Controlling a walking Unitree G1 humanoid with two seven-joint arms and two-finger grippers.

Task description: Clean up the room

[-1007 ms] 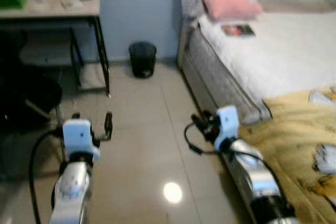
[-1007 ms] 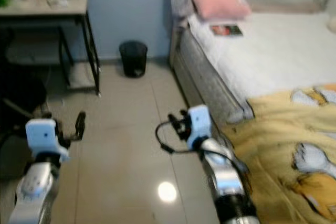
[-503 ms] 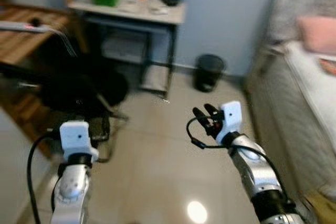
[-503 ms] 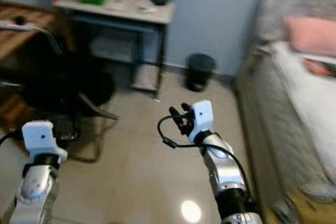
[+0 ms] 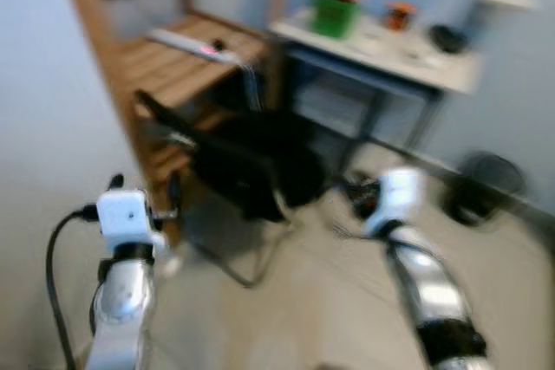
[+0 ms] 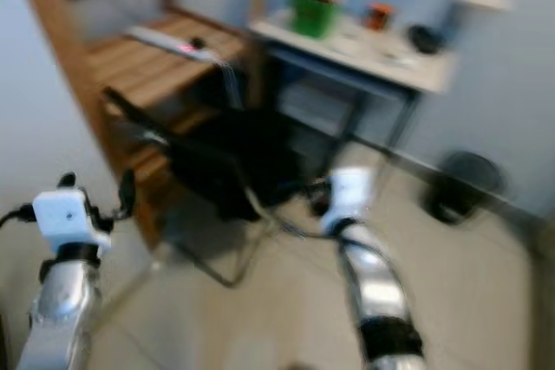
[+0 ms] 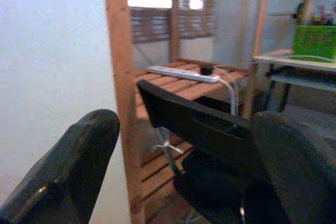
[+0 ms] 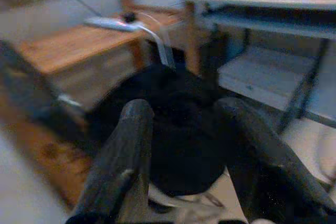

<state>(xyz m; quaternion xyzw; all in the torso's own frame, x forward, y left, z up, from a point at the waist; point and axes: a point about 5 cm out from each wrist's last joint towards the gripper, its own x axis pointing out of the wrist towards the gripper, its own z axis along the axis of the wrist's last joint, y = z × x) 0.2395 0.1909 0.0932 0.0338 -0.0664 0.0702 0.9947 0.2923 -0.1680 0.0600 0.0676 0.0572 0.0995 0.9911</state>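
We are facing a blurred corner of the room, where a black chair (image 5: pixel 251 158) is standing between a wooden shelf unit (image 5: pixel 169 67) on the left and a grey desk (image 5: pixel 390 49) farther right, with a dark bin (image 5: pixel 481 188) on the floor at far right. We are holding our left gripper (image 5: pixel 143 192) up near the shelf with fingers (image 7: pixel 73 166) spread wide and empty. Our right gripper (image 8: pixel 184 150) is pointing at the chair, its fingers parted and gripping nothing.

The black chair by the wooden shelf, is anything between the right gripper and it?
Nothing visible stands between them. The right gripper hangs open in the air, empty, pointing at the black chair, with bare floor below. The chair stands beside the wooden shelf. The head views are blurred, so small things could be missed.
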